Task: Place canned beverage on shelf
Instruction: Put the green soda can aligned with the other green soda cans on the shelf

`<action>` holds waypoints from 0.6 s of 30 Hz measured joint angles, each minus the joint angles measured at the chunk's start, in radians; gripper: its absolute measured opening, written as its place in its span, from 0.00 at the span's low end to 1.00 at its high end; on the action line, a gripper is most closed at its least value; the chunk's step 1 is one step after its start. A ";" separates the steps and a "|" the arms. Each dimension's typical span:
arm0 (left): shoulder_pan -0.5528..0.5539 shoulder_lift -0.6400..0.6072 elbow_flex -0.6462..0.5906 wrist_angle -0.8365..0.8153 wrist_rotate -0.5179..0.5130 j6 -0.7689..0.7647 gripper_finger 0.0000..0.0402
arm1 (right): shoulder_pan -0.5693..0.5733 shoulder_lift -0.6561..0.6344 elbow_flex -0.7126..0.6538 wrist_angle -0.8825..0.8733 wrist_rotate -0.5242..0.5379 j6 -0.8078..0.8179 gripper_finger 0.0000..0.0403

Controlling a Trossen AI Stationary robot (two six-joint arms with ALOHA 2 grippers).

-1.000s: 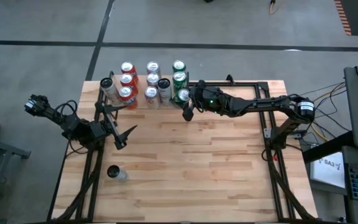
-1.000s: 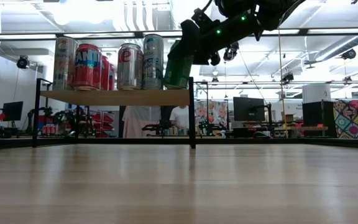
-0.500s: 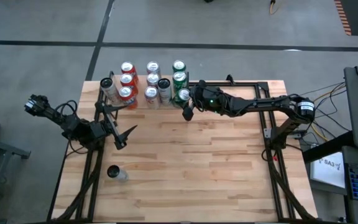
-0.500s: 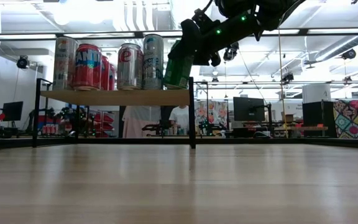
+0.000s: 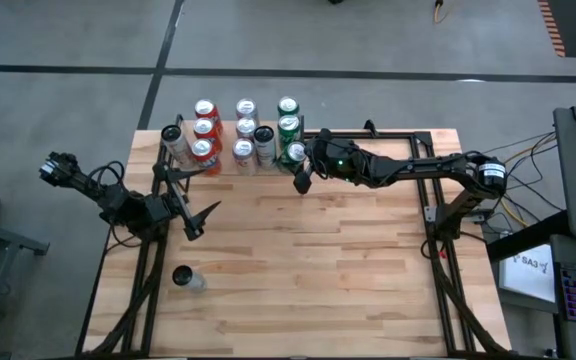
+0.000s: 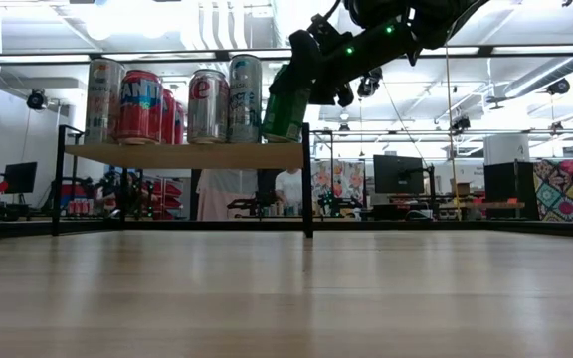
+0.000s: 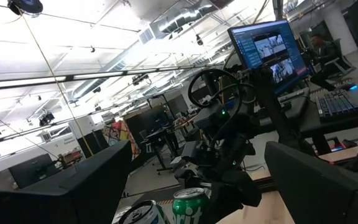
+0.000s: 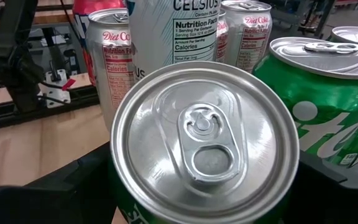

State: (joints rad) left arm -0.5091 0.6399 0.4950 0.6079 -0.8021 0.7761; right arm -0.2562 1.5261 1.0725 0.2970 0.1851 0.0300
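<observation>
The table (image 5: 298, 270) carries the shelf (image 6: 182, 155) at its far left corner, raised on black posts, so a can has to be lifted over the board's edge and set down from above. The shelf is already crowded with upright cans (image 5: 243, 128) in close rows, which is likely why the newest one goes to the last gap at the end nearest the right arm. The right gripper (image 5: 298, 165) reaches across from its side to that end and holds a green can (image 6: 286, 99) there; in the right wrist view the can's silver lid (image 8: 204, 146) fills the space between the dark fingers (image 8: 61, 193), which are spread wide around its body, with a second green can (image 8: 328, 99) just beside it. In the low view the held can leans slightly and sits at or just above the board's corner post; whether it rests on the board I cannot tell. I judge the placing nearly done, with settling and release left. The left gripper (image 5: 196, 213) waits over the table's left edge, its fingers (image 7: 55, 193) spread wide and holding nothing, kept clear of the shelf. One more can (image 5: 186, 277) stands on the table near the front left, well apart from the shelf, probably next in line.
</observation>
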 joint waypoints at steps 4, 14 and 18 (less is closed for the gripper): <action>0.000 0.000 0.000 0.001 0.000 0.000 0.88 | 0.000 0.000 0.000 -0.001 -0.001 0.001 0.81; 0.000 0.000 0.000 0.004 0.000 0.000 0.88 | 0.000 0.000 0.000 -0.001 0.015 0.012 0.81; 0.000 0.000 0.000 0.005 0.000 0.000 0.88 | 0.000 0.000 0.000 -0.001 0.026 0.014 0.81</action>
State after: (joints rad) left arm -0.5088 0.6399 0.4950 0.6130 -0.8021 0.7761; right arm -0.2562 1.5261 1.0725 0.2958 0.2108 0.0444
